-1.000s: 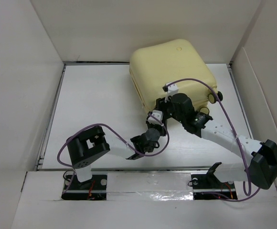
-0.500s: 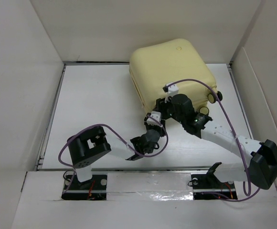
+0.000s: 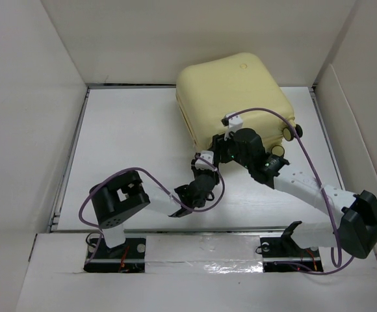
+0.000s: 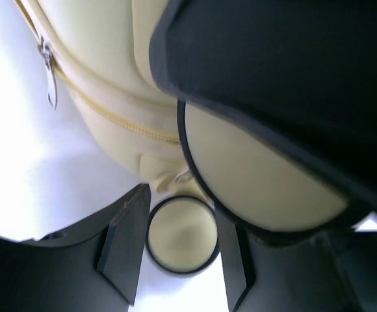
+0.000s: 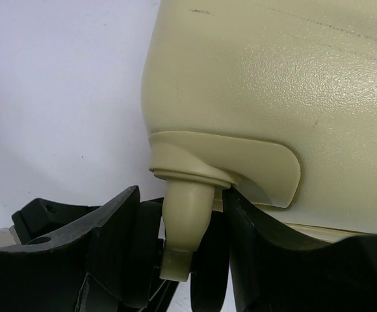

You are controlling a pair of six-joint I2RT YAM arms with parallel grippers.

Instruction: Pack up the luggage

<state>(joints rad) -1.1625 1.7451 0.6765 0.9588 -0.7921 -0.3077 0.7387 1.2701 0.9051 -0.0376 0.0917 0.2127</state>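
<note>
The luggage, a pale-yellow hard-shell suitcase, lies closed at the back of the table, its zipper running shut. Both grippers are at its near corner. My left gripper has its fingers close on both sides of a cream caster wheel with a black rim. My right gripper straddles another caster under the shell, its fingers against the black wheel halves either side of the cream stem.
White walls enclose the table on the left, back and right. Two more caster wheels stick out on the suitcase's right side. A zipper pull hangs on the shell. Purple cables loop over both arms.
The left wrist and gripper have shifted slightly left along the suitcase's near corner. The right gripper has stayed in place. The suitcase has not visibly moved.
</note>
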